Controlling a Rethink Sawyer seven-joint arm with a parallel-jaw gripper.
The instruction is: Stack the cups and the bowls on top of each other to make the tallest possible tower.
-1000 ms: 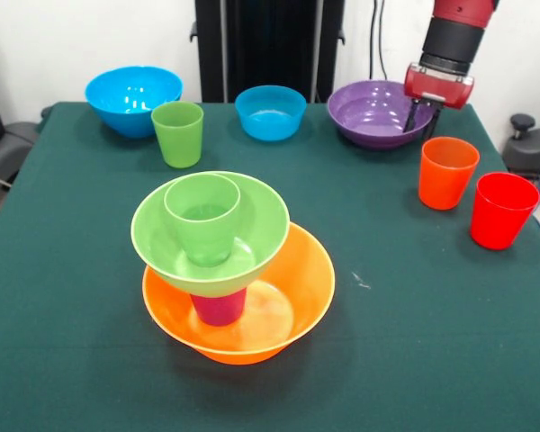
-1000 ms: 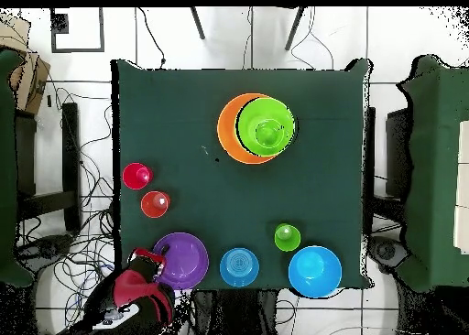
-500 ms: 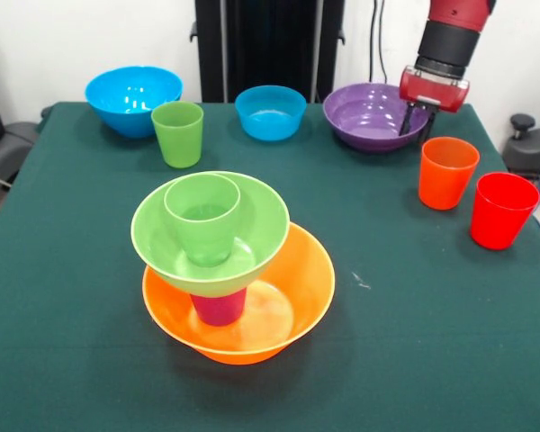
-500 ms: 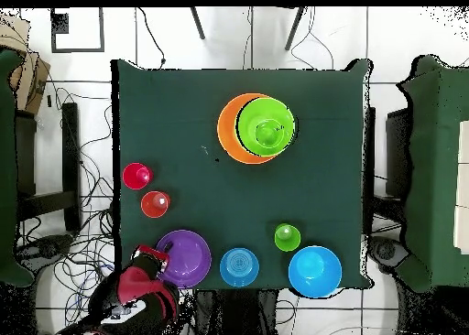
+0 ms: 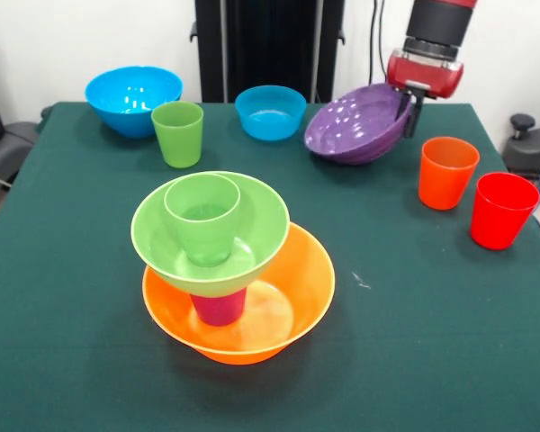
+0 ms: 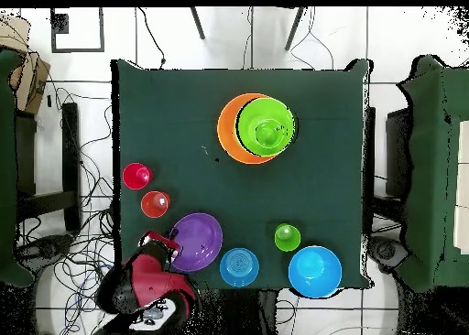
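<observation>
The tower stands near the front of the table: a big orange bowl, a pink cup in it, a green bowl on that and a green cup on top. My gripper is shut on the right rim of the purple bowl, which hangs tilted above the cloth. An orange cup and a red cup stand to the right. A second green cup stands at the back left.
A large blue bowl sits at the back left and a smaller blue bowl at the back centre, just left of the lifted bowl. The green tablecloth covers the table. Cables lie on the floor around it in the overhead view.
The gripper closed on the purple bowl's rim and lifted it. The bowl now tilts and has shifted toward the table's middle. Everything else stayed put.
</observation>
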